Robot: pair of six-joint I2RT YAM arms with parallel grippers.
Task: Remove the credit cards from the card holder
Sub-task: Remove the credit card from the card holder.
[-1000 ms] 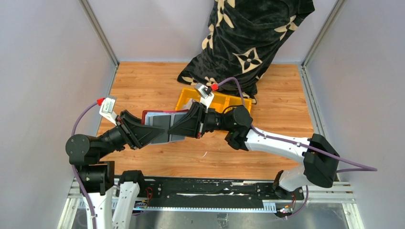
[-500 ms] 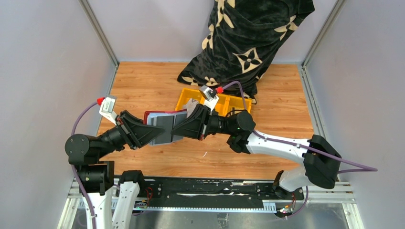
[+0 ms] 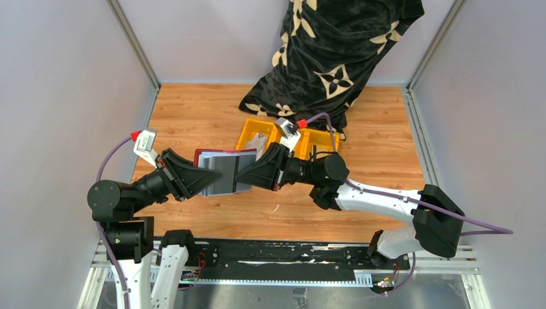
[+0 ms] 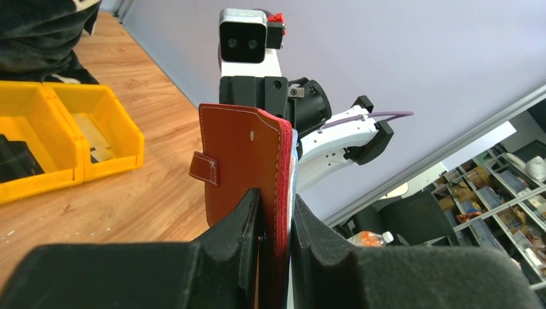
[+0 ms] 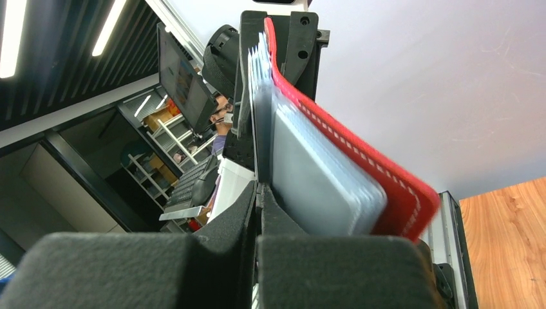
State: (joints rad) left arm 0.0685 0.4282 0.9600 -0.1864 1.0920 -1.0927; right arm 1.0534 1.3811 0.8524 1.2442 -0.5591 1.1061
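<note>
Left gripper [image 4: 273, 248]: jaws nearly together, clamped on the lower edge of the card holder [image 4: 241, 161], one black finger on each side of its cover.
Right gripper [image 5: 257, 193]: jaws pressed shut, pinching the thin edge of a grey sheet among the credit cards [image 5: 315, 174].
Card holder, place: held up off the worktop [image 3: 193, 109] between the two grippers, just in front of the yellow bin [image 3: 322, 138].
Card holder, material: dark red, leather-like cover with pale stitching along the rim, rounded corners, and a small red snap tab [image 4: 205, 168] jutting from one side.
Credit cards, material: flat, smooth, silvery-grey rectangles with rounded corners, stacked inside the open cover and fanned slightly at the free end.
Markings: one small pale mark on the red cover, too small to read.
Yellow bin: glossy moulded plastic with separate compartments.
Cloth [image 3: 335, 45]: black, plush, printed with cream flower motifs, heaped at the far edge.
Worktop: wood-grain boards, orange-brown.
</note>
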